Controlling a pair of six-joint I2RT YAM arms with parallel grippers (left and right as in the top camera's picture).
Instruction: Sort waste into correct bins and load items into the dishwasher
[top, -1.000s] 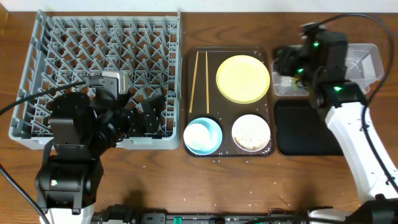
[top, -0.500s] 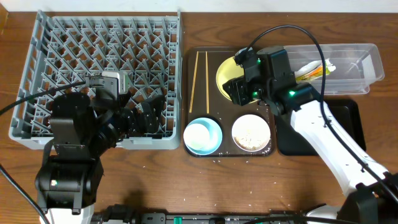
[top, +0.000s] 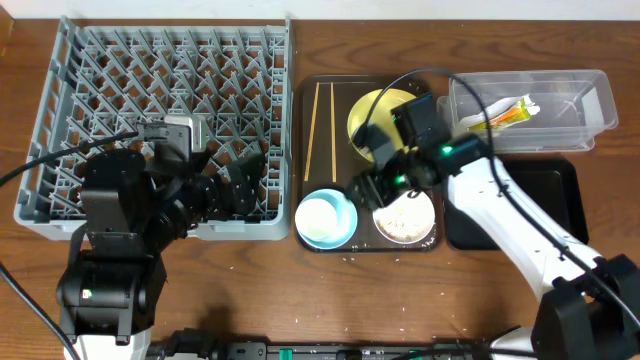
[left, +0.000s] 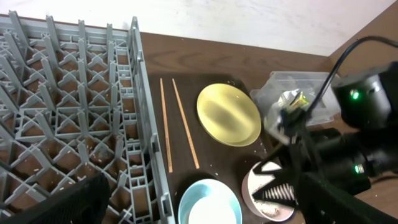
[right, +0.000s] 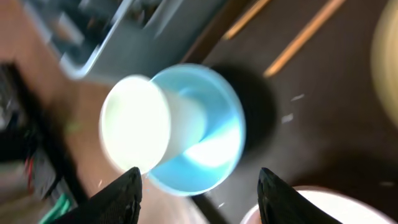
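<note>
Right gripper, jaws half-spread and empty, hangs over the near end of the brown tray. Below it sit the light blue bowl at the tray's 7 o'clock, small white cup standing in it, and the rice-filled white bowl at 5; the left gripper is wide and empty over the dish rack at 9. Risk, my judgement: a pinch on the cup's rim may tip it or drag the bowl, and the forearm may clip the yellow plate at 1. Farther off are the chopsticks at 11 and the wrapper in the clear tub at 2; the wood table is rice-flecked, with a pale wall behind.
</note>
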